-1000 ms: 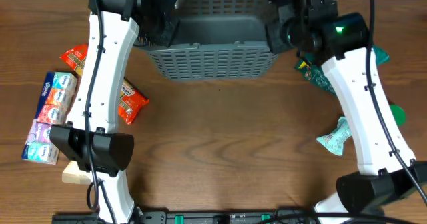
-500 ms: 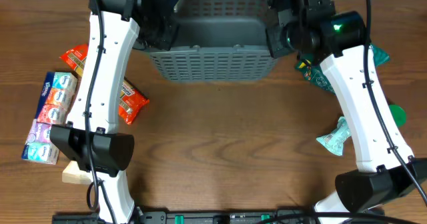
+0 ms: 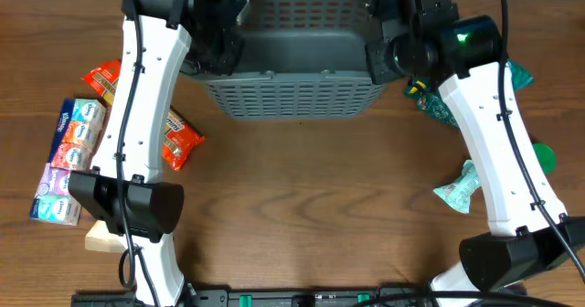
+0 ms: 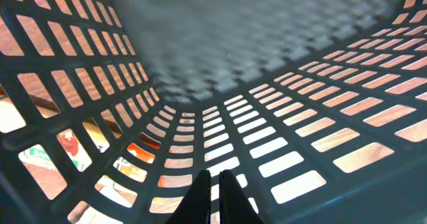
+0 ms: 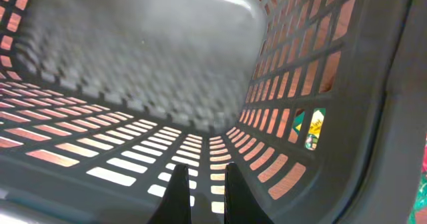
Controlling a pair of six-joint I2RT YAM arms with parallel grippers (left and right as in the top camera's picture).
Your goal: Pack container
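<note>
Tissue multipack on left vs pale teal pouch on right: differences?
Multicoloured rectangular tissue multipack is bigger and boxy; pale teal crinkled pouch is smaller and irregular. The multipack shows several colours, the pouch one. Both lie on the wooden table outside the grey plastic lattice basket.

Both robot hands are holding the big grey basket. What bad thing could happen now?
The left hand and right hand each pinch only a thin slotted wall of the grey basket, so one could slip and the basket might twist or drop. Also, the green packet lies close to the basket's corner by the right arm. If the basket slides that way, it could shove or trap the packet.
</note>
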